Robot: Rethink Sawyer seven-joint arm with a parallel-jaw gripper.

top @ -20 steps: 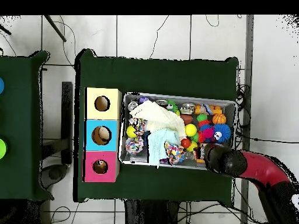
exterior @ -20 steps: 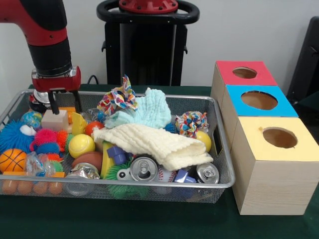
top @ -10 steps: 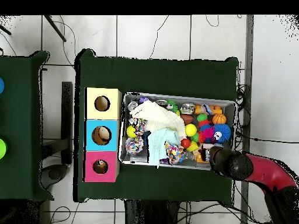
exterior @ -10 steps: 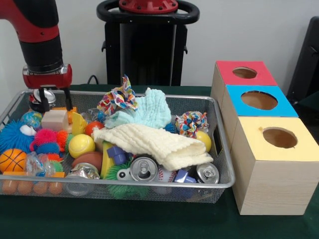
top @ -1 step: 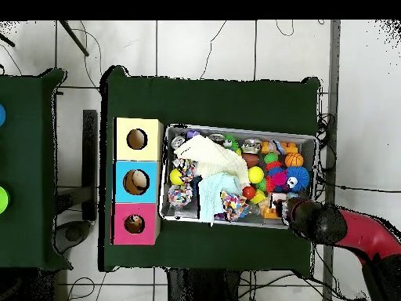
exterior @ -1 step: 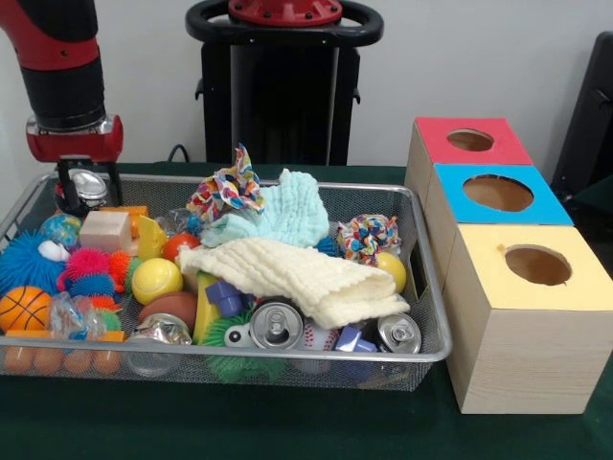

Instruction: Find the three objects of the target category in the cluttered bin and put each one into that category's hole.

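Note:
A wire mesh bin (exterior @ -1 step: 421, 287) holds toys, cloths and cans. My gripper (exterior @ -1 step: 88, 184) hangs open over the bin's back left corner, fingers (exterior @ -1 step: 63, 178) pointing down. A shiny silver can (exterior @ -1 step: 89, 190) shows between them; I cannot tell whether they touch it. Two more cans (exterior @ -1 step: 276, 325) (exterior @ -1 step: 397, 333) lie at the bin's front under a cream cloth (exterior @ -1 step: 297, 276). To the right stand three boxes with round holes: red (exterior @ -1 step: 469, 140), blue (exterior @ -1 step: 497, 193), yellow (exterior @ -1 step: 536, 264). In the overhead view the arm (top @ -1 step: 313, 221) hides the gripper at the bin's (top @ -1 step: 239, 129) lower right corner.
A wooden block (exterior @ -1 step: 105, 231), spiky balls (exterior @ -1 step: 86, 264), a yellow ball (exterior @ -1 step: 156, 280), a small basketball (exterior @ -1 step: 24, 309), a light blue cloth (exterior @ -1 step: 283, 218) and rope toys (exterior @ -1 step: 227, 192) crowd the bin. Overhead, the boxes (top @ -1 step: 135, 182) line the bin's left side.
The gripper has moved left and slightly up, from over the wooden block to the bin's back left corner by the silver can. Nothing in the bin has shifted.

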